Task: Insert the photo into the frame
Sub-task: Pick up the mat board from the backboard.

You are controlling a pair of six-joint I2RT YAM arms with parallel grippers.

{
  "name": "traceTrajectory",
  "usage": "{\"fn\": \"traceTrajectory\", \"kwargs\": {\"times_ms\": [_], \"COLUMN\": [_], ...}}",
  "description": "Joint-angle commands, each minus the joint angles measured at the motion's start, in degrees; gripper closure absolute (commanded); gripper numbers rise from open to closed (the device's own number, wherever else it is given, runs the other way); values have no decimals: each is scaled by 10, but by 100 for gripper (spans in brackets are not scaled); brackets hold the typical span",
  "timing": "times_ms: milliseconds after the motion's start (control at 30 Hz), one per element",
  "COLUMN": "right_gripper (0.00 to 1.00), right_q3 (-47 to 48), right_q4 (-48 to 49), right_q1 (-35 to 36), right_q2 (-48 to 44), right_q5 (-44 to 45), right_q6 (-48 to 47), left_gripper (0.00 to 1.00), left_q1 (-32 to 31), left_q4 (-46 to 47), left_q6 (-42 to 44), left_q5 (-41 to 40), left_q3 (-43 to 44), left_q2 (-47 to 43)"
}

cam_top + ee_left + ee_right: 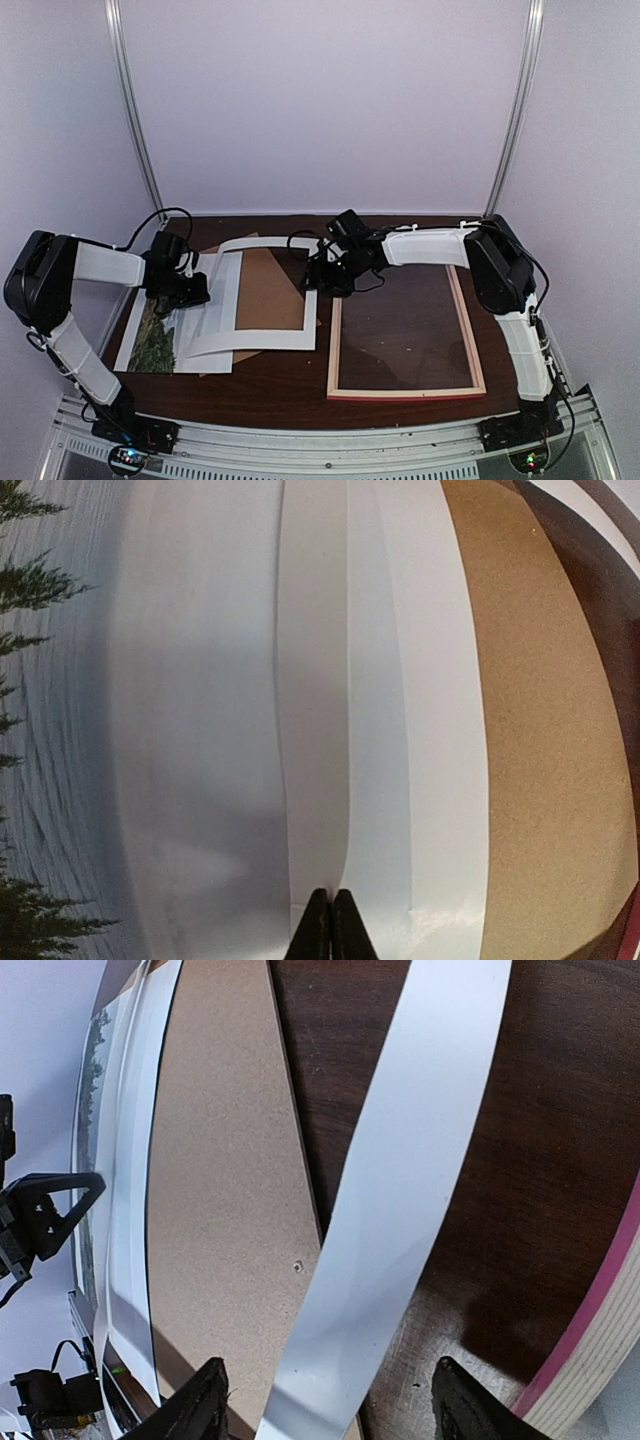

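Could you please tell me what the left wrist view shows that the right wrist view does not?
Only left wrist: water spread across the photo. Only right wrist: the right gripper with jaws open, and the frame with its pink rail clear. Both: the white mat, the brown backing board and the dark table.

You have four flat pieces to count: one photo, one frame, one white mat and one brown backing board. Add one table and two arms. Each arm carries one gripper, the left gripper and the right gripper, so two in all.
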Motion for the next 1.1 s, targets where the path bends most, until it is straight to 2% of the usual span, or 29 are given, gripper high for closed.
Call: {"fn": "traceTrajectory", "kwargs": {"times_ms": [0,133,367,567,700,867,1067], "right_gripper": [33,39,63,74,79,86,99], "right_q3": [1,-10,-35,-42,-44,-45,-48], "right_q4": [7,32,88,92,91,86,76], "right_q1": [-4,-4,-10,-15,-17,-19,-22], "right_q2": [-8,-11,-18,-30,-34,-41,-57], "right_q5": [3,-11,-40,-38,-38,-39,-45], "right_q6": [-1,12,46,44,44,39,29], "left_gripper": [98,98,98,97,93,81,56], "left_q1": [-8,-8,-8,-8,-9,-9,-9], "left_q4": [-20,-12,-3,0,1,-2,-16], "left_q6": [-15,-18,-19,-19,-17,-13,-4], "left_q5": [33,33,20,16,15,17,21], "left_q3": [-21,-27,-37,-39,-39,-41,-33], "left_q2": [1,4,12,16,15,9,-14]}}
